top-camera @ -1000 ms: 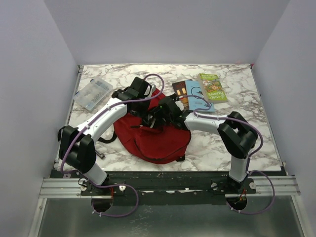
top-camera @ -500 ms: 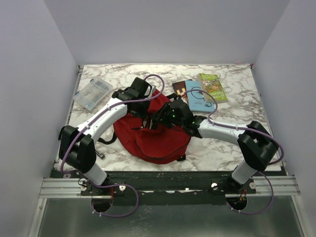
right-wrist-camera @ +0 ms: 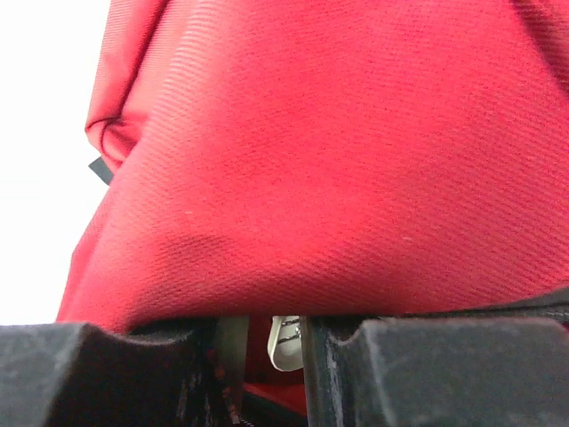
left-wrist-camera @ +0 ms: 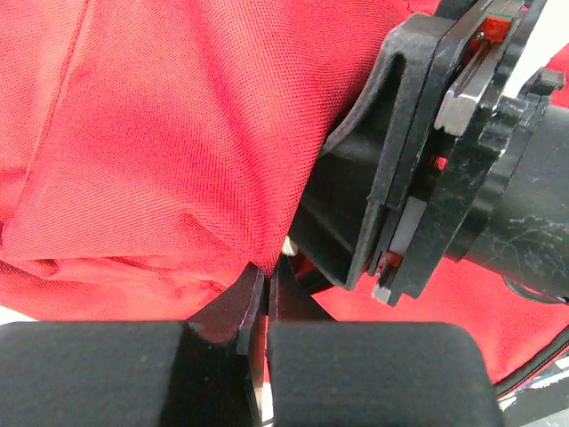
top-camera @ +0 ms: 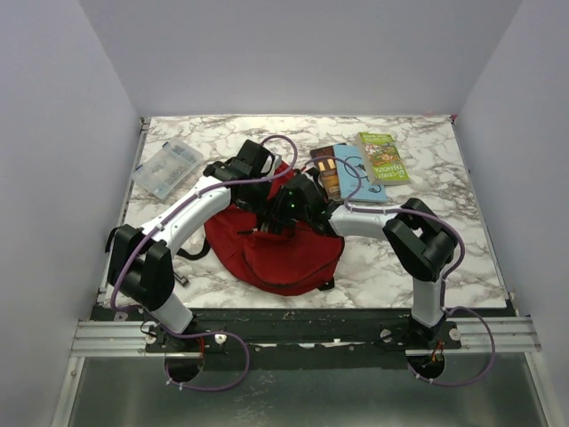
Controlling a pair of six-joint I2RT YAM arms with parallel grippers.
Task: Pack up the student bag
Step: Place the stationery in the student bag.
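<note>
Table with a white marble pattern carries the student bag, a dark red soft fabric backpack with black straps. The bag lies in the middle of the table, a little toward the near edge, and both arms reach over its far part.

The left gripper is low on the red cloth. Its 2 fingers are pressed together and pinch a small fold of the fabric, which rises to their tips like a tent.

The right gripper is just beside it, also against the bag. Its 2 fingers stand a little apart, with a small pale zipper tab between them. I cannot tell if they press the tab.

A clear plastic case lies at the far left. At the far right, 3 flat books lie side by side: a brown one, a light blue one and a green one.
</note>
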